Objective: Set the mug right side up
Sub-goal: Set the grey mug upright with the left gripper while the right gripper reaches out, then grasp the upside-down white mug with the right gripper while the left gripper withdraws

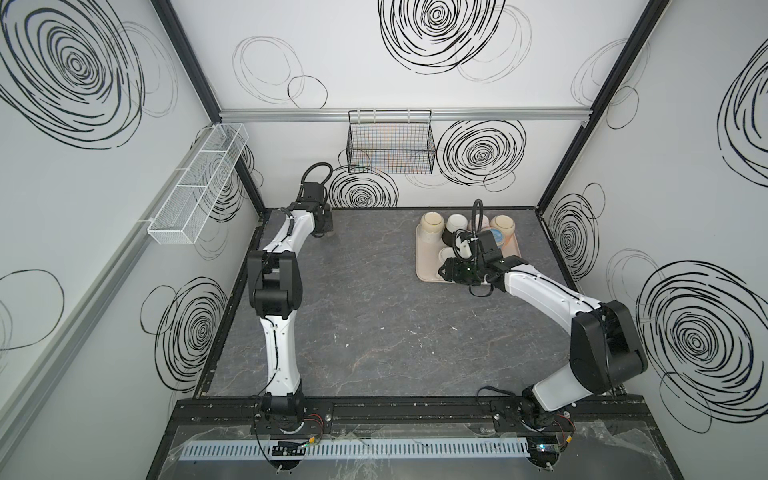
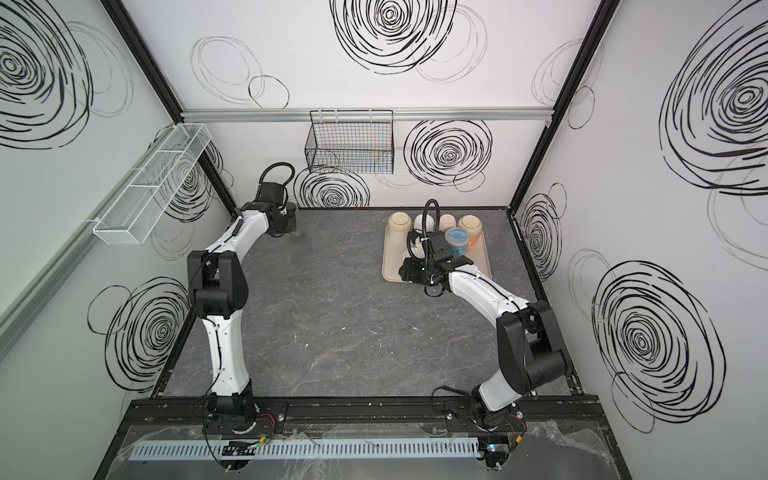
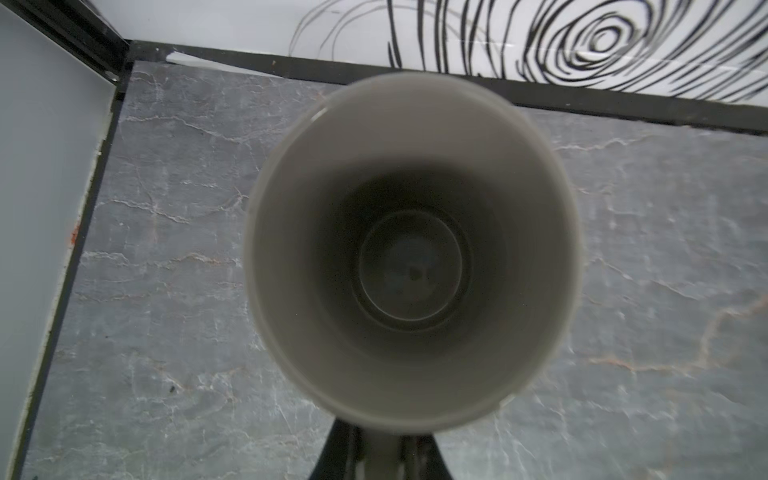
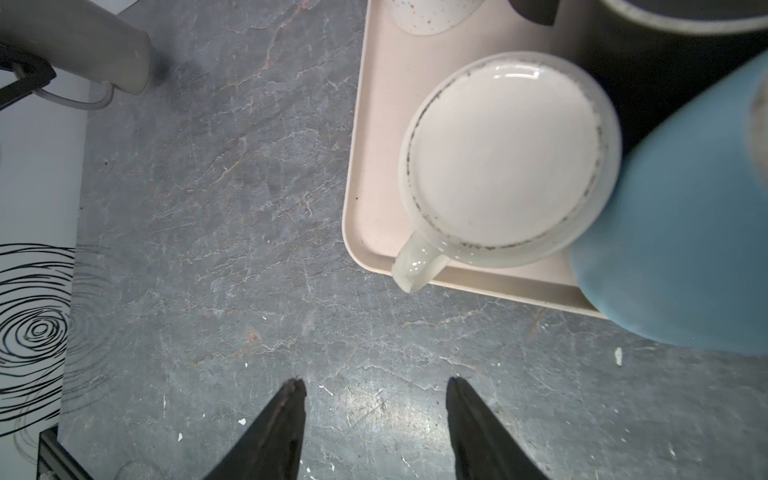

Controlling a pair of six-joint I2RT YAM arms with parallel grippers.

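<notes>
Mug mouth-up, left tool clamped on it; right tool apart over table.

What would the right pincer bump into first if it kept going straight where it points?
Most likely the bare grey table, just beside the tray. The right pincer is open and empty, and the upside-down white mug sits off its line. Depth is hard to judge.

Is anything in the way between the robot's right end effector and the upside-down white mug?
Nothing visible is. The open right end effector hovers over the table. The white mug sits just ahead on the tray, with its handle toward it. A blue mug stands close beside it.
</notes>
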